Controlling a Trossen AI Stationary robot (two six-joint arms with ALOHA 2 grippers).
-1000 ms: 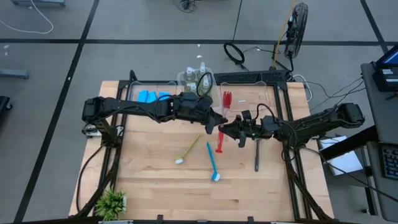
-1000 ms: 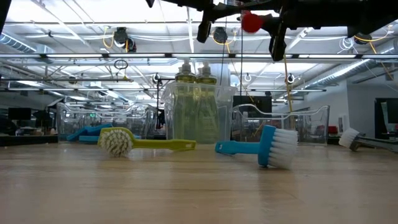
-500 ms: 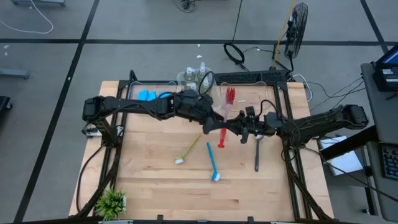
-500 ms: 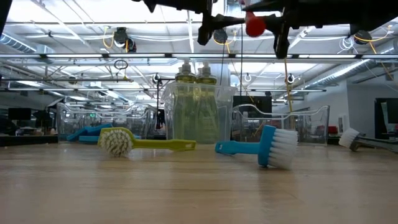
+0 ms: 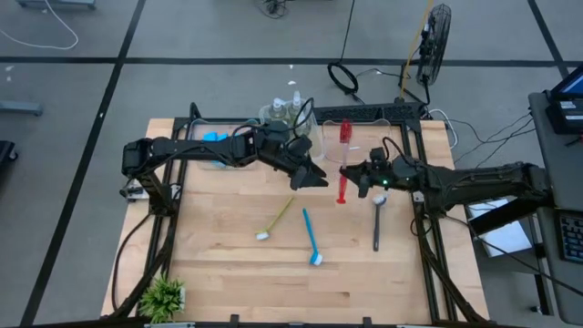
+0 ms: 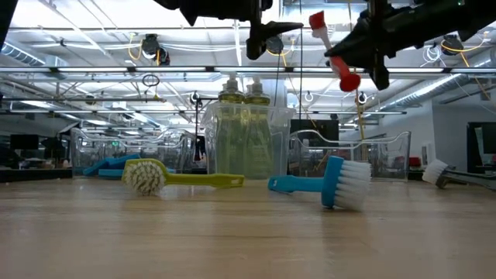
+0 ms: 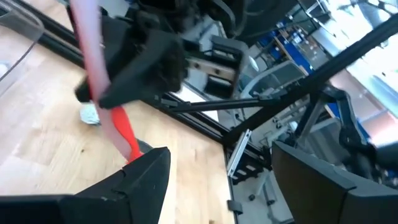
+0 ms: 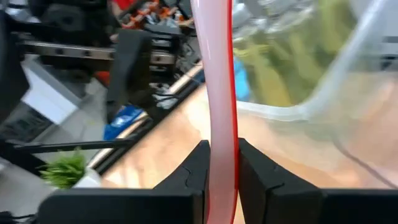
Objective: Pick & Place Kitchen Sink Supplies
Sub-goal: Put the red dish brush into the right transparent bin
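**Ana:** Progress looks partial. The pump bottles (image 5: pixel 285 111) stand in a clear bin (image 6: pixel 285 124) at the back of the table (image 5: pixel 228 273), and the sponges (image 5: pixel 216 138) lie in another bin to its left. The right gripper (image 5: pixel 363 173) is clenched on the red brush (image 5: pixel 343 162) and holds it in the air near the rightmost bin. The left gripper (image 5: pixel 316 178) hangs just beside it, fingers spread and empty.

**Ben:** What's left?

**Ana:** Three brushes lie on the wood: the yellow-green brush (image 5: pixel 276 219), the blue brush (image 5: pixel 311 237) and the dark grey brush (image 5: pixel 376 220).

**Ben:** Anything unclear?

**Ana:** The arm covers part of the sponges, so I can't count them. Nor can I count the bottles. I also can't say whether the red brush hangs over the bin or short of it.
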